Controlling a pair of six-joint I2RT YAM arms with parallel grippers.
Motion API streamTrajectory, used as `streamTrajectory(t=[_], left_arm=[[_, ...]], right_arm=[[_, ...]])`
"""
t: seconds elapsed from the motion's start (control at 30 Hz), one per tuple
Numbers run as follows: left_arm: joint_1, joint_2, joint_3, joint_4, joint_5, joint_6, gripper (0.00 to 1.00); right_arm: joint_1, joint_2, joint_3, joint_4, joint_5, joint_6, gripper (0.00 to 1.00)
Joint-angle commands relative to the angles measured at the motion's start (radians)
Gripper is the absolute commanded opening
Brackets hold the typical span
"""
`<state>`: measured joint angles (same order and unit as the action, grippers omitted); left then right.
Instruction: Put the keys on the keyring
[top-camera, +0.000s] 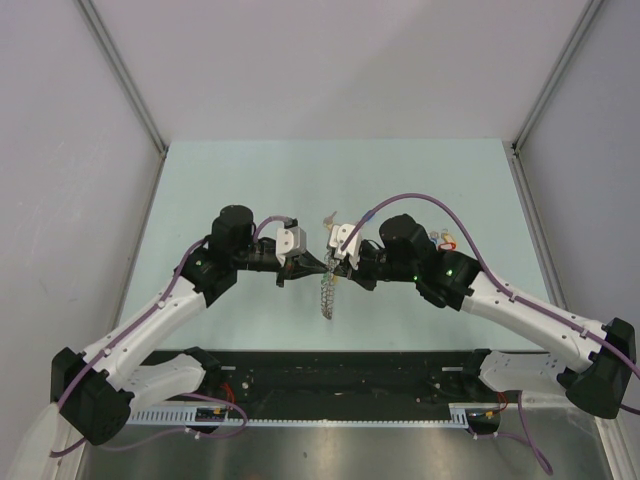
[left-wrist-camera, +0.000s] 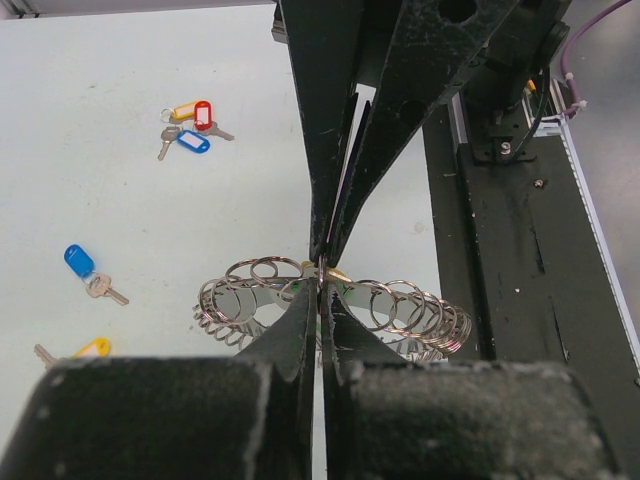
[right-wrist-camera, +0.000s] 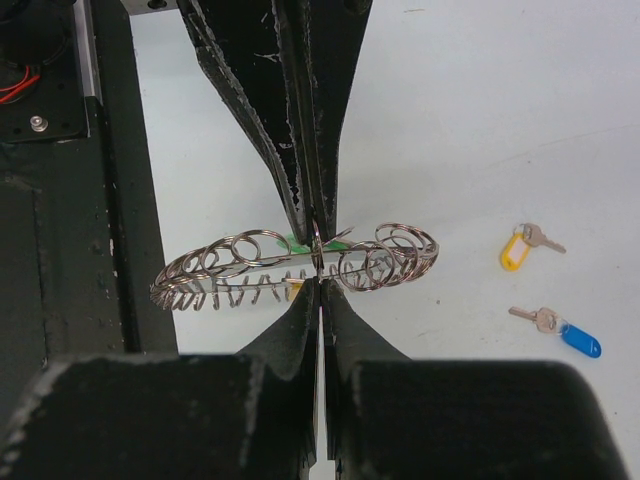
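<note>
Closest to the top camera, the black mounting rail (top-camera: 340, 372) runs along the near edge of the table (top-camera: 250, 180), and both arms reach inward from it. The left gripper (top-camera: 318, 266) and the right gripper (top-camera: 340, 262) meet tip to tip over the middle of the table, both fully closed. The keyring (top-camera: 328, 296) hangs on edge just below their tips. A bunch of keys (top-camera: 445, 240) lies on the table beside the right wrist.

From the left wrist, the left gripper (left-wrist-camera: 320, 298) fills the bottom of the view. Its 2 fingers are pressed together with no gap, and the tips pinch the keyring (left-wrist-camera: 405, 312). The right gripper (left-wrist-camera: 323, 258) comes down from the top, equally closed, and bites the ring directly opposite. The ring spreads to both sides of the pinch, fringed with silver loops. On the table lie the bunch of keys (left-wrist-camera: 190, 125) with orange, red and blue tags, a blue-tagged key (left-wrist-camera: 88, 272) and a yellow-tagged key (left-wrist-camera: 80, 350), all well apart from the ring.

From the right wrist, the right gripper (right-wrist-camera: 318, 292) is clamped shut on the keyring (right-wrist-camera: 225, 262), and the left gripper (right-wrist-camera: 312, 225) is closed on it from above. A green tag (right-wrist-camera: 295, 243) shows at the ring just beside the pinch. The yellow-tagged key (right-wrist-camera: 520, 248) and the blue-tagged key (right-wrist-camera: 562, 330) lie on the table to the right.
</note>
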<state>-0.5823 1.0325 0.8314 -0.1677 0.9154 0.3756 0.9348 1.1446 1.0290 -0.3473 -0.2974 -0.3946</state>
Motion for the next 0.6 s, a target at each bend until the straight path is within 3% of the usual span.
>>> streamTrajectory(t=[0.0,0.57], left_arm=[[-0.01,-0.009,0.037,0.014,0.013,0.028,0.0],[-0.024,0.024,0.071,-0.061,0.025,0.057,0.0]], right_arm=[[0.006,-0.022,0.048,0.018,-0.025,-0.006,0.0],[0.006,-0.042,0.048,0.036,-0.032,-0.018,0.0]])
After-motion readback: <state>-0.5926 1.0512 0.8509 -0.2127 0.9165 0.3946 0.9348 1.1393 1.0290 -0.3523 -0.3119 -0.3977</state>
